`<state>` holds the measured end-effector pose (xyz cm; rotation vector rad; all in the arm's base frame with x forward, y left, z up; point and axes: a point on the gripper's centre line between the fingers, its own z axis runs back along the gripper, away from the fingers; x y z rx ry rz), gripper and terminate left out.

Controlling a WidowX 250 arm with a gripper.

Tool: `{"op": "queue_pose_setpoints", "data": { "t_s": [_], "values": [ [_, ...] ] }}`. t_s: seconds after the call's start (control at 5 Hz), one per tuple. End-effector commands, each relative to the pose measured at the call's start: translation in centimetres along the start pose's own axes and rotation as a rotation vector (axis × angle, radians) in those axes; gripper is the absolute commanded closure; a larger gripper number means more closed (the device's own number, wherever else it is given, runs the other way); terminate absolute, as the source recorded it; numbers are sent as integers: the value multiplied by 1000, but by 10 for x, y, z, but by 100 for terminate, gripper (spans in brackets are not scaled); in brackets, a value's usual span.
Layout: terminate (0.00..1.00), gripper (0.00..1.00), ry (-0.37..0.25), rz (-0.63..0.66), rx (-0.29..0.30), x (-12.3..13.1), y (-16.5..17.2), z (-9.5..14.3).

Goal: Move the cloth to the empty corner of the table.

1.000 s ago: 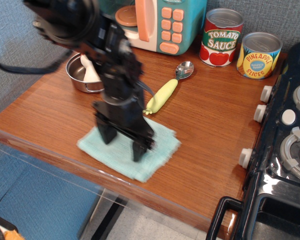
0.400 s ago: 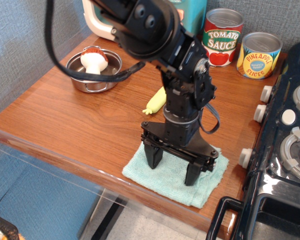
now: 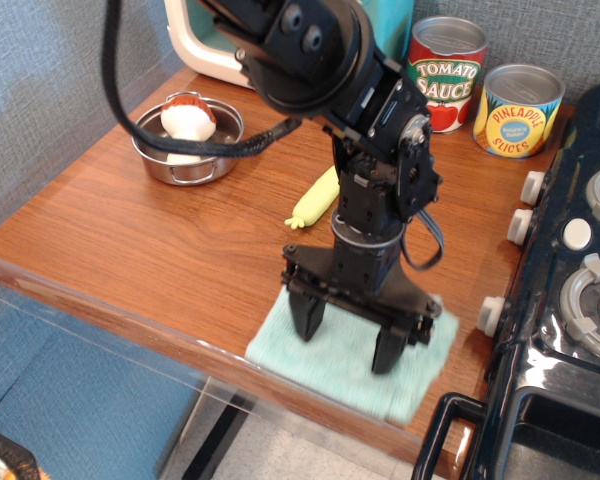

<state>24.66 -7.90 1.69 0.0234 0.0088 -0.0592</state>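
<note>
Cans [image 3: 444, 73] read "TOMATO SAUCE" and "PINEAPPLE SLICES". Gripper [image 3: 348, 335] stood jaws spread over the cloth [image 3: 348, 360], fingertips down on it, probably touching; motion blur.

The scene is evenly and brightly lit from above. Soft glare is seen on the glossy table [image 3: 130, 240] and the black stove [image 3: 570, 340]. The cloth [image 3: 355, 360] is rendered slightly smeared by motion blur; elsewhere focus is kept.
</note>
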Motion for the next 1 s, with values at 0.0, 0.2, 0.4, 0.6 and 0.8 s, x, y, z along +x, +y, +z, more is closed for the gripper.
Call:
{"op": "queue_pose_setpoints", "data": {
  "t_s": [0.0,0.2,0.4,0.6,0.8],
  "values": [
    [0,0,-219,16,-21,6,5,92],
    [0,0,-216,32,-40,8,15,98],
    [0,0,-216,32,-40,8,15,98],
    [0,0,-216,32,-40,8,15,98],
    [100,0,-216,32,-40,8,15,98]
  ]
}}
